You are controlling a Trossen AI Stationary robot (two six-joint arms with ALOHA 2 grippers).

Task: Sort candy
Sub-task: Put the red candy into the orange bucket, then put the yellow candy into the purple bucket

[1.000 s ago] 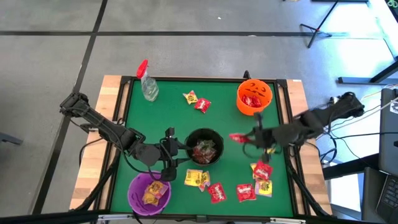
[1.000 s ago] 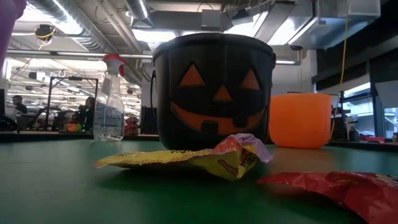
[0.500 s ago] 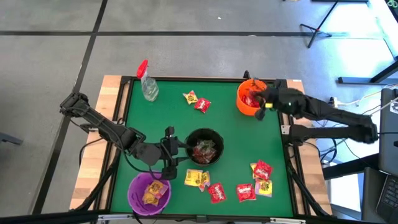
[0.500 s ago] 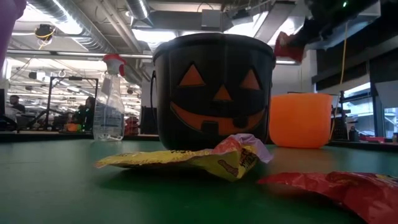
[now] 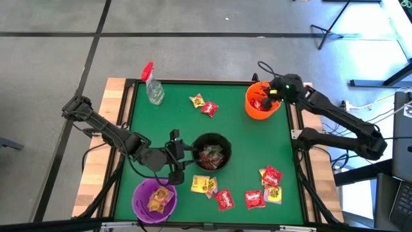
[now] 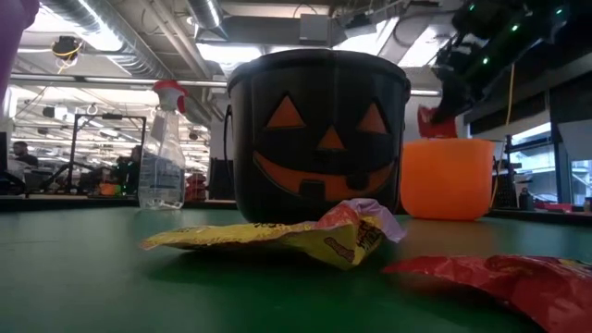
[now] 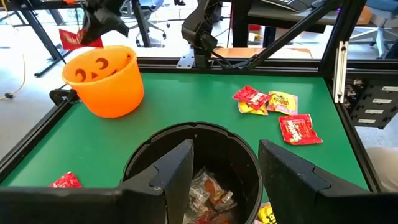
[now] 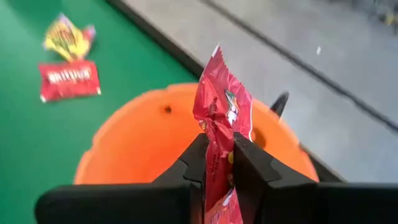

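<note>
Having swung from mid-table to above the orange bucket (image 5: 262, 103), the right gripper (image 8: 217, 163) pinches a red candy packet (image 8: 219, 112), seemingly ready to drop it in.

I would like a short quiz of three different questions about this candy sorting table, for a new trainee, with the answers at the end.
1. True or false: the right gripper holds a red shiny candy packet above the round orange plastic pumpkin bucket.
2. Which container sits right ahead of the open left gripper? A) the purple plastic bowl B) the black plastic jack-o'-lantern bucket C) the clear plastic spray bottle with red top
3. Fill in: the candy in the purple bowl is mostly ____ in colour.

Key: 1 true; 2 B; 3 yellow.
</note>
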